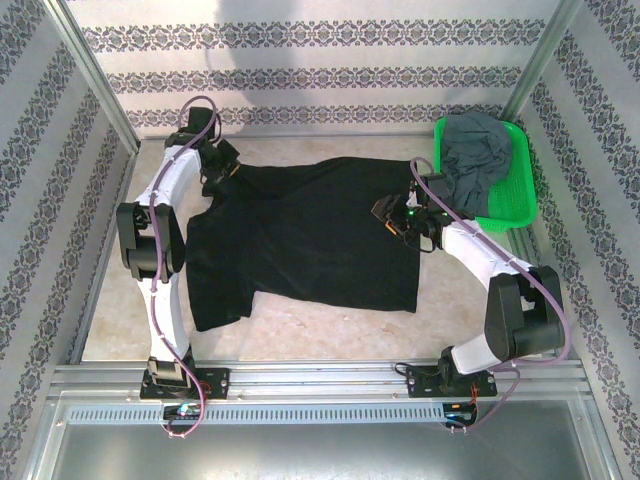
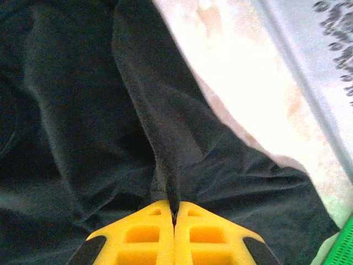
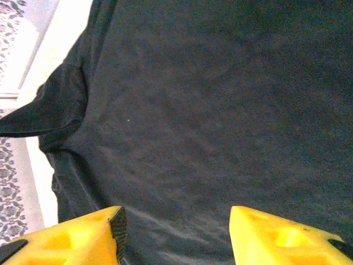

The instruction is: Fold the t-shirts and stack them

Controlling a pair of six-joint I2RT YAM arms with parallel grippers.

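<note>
Left tool (image 2: 174,212) pinching black t-shirt (image 1: 300,235) fold; right tool (image 3: 175,221) above shirt.

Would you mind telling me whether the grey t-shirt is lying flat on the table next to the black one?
No, the grey t-shirt sits bunched up in the green basket, while the black t-shirt lies spread on the table.

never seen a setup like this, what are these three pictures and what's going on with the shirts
Two white robot arms are bolted at the near edge of a table. The overhead picture looks down on both. The other two come from cameras on each wrist, so the yellow fingers are the arm's own. A black t-shirt lies spread on the table. A grey t-shirt sits bunched in a green basket. The left claw is shut, pinching a fold of the black cloth. The right claw hovers open above the shirt.
</note>
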